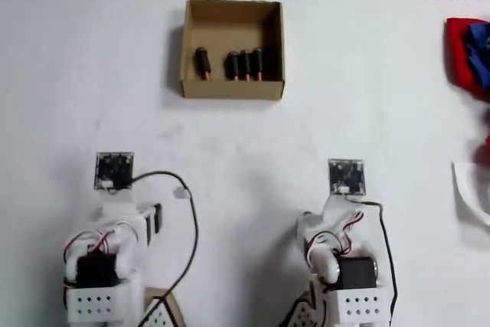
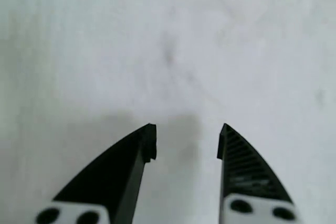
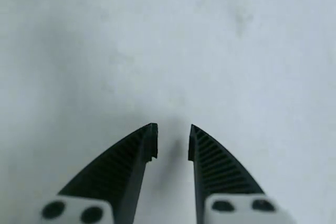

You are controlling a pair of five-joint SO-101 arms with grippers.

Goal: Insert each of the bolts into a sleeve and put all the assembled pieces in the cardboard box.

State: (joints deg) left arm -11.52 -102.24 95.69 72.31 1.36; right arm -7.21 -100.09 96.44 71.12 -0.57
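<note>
Cardboard box (image 1: 232,89) holds four sleeved bolts (image 1: 245,64), well apart from both claws.
That brown box sits at the far side of the white table (image 1: 306,128), and the two arms are at the near edge. Inside the box, three sleeved bolts lie close side by side and one lies alone beside them. Each is a short dark tube with a shiny copper end. The left claw (image 2: 186,142) has its black ribbed fingers apart over the table. The right claw (image 3: 173,141) is apart too, with a smaller gap. A red and blue cloth (image 1: 468,47) lies at the table's edge.
</note>
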